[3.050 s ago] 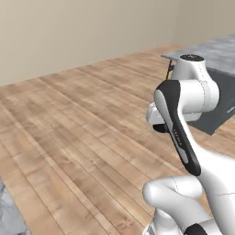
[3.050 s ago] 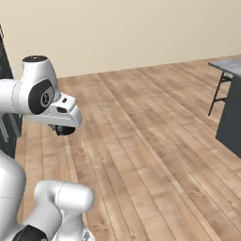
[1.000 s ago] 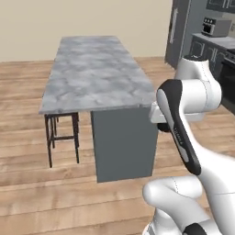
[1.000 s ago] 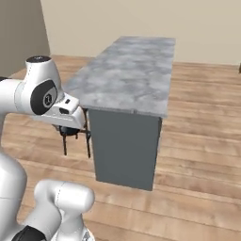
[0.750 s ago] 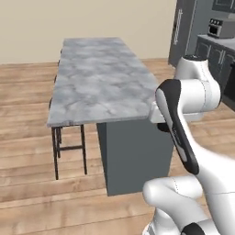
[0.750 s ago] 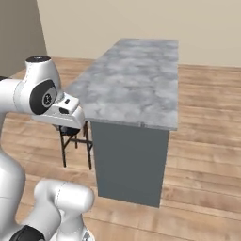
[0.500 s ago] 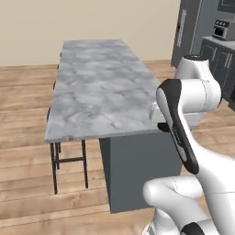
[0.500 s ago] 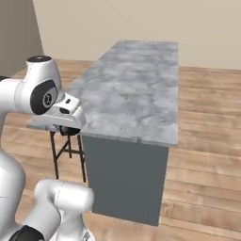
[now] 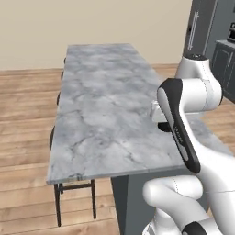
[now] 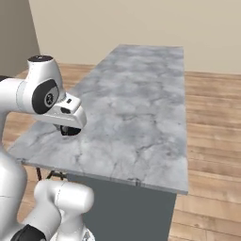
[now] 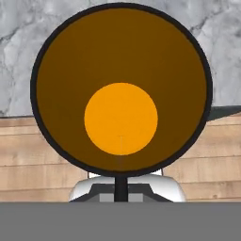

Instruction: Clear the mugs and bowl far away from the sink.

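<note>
A black mug (image 11: 121,89) with an orange inside looks straight up at the hand camera. My gripper (image 11: 121,182) is shut on its handle at the near edge. From the right base view, the mug (image 10: 70,131) hangs as a dark shape under the hand, just above the near left corner of a grey marble island top (image 10: 136,103). From the left base view, the mug (image 9: 164,126) shows partly behind my forearm, over the island's near right part. The bowl and the sink are out of view.
The long marble island (image 9: 105,114) stretches away from me, with its near edge right below the arm. Dark stools (image 9: 73,202) stand under its left side. Tall dark cabinets (image 9: 202,27) rise at the far right. Wooden floor (image 10: 212,132) surrounds the island.
The base has driven up to the island, so the whole scene has shifted and the counter now looms close. The arm keeps its pose with the mug still gripped.
</note>
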Motion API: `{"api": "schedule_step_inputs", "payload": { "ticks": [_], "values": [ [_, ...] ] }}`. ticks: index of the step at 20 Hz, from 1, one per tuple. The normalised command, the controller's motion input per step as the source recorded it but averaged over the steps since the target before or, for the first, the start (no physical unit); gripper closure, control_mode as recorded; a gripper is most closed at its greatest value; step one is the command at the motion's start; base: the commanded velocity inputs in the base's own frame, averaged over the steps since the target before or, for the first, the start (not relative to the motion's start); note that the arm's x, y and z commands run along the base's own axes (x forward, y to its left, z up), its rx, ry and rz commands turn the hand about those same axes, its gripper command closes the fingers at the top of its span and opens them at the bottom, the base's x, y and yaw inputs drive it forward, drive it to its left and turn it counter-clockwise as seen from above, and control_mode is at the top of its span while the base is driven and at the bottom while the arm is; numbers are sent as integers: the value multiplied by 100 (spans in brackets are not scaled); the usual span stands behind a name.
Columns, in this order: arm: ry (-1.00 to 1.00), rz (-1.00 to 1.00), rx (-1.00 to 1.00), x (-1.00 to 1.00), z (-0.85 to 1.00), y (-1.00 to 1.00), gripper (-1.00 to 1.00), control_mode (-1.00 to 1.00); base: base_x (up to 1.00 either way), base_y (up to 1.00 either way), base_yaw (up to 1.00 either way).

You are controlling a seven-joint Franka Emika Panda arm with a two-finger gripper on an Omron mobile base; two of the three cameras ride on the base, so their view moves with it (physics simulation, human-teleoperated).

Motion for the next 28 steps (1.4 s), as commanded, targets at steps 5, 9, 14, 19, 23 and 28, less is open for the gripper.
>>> {"api": "schedule_step_inputs", "payload": {
  "ticks": [5, 9, 14, 19, 23, 28],
  "values": [
    [0, 0, 0, 0, 0, 0, 100, 100, 73, 47, 11],
    [0, 0, 0, 0, 0, 0, 100, 100, 53, 19, 20],
    [0, 0, 0, 0, 0, 0, 100, 100, 50, 7, 39],
    [0, 7, 0, 12, 0, 2, 100, -100, 42, 5, 33],
    [0, 26, 0, 71, -8, 18, 100, -100, 0, 0, 0],
    [0, 0, -2, 66, -29, 30, 100, -100, 0, 0, 0]
  ]
}}
